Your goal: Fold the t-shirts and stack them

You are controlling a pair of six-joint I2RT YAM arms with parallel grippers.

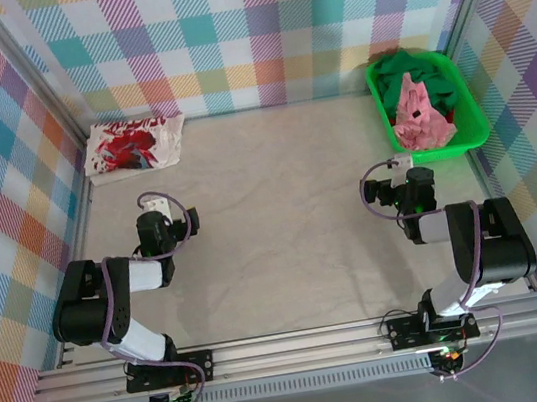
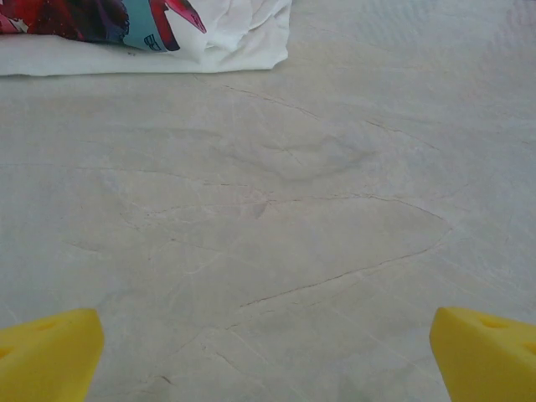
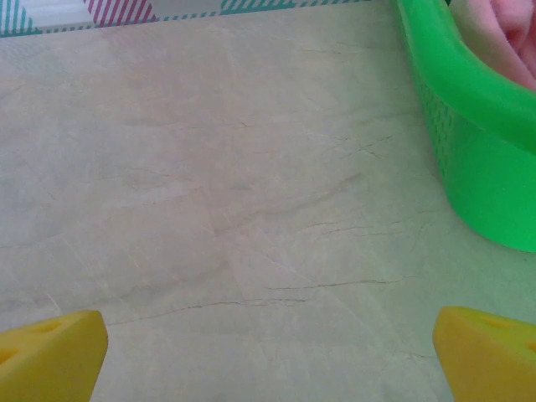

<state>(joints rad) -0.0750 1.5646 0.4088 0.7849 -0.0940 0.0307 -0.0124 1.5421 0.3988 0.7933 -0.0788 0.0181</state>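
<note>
Shirts are light, limp cloth that will drape and bunch. Probably best pinched at a hem or shoulder corner, not mid-heap. White shirt [image 1: 136, 145], red splashy print, lies flattish on the worktop [image 1: 280, 209], far left. Pink shirt [image 1: 416, 116] sits crumpled on dark green cloth [image 1: 426, 71] in the tray [image 1: 440, 150], far right. Left jaws and right jaws spread wide, empty.

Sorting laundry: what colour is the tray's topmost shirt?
The shirt is salmon pink; best from top external.
</note>
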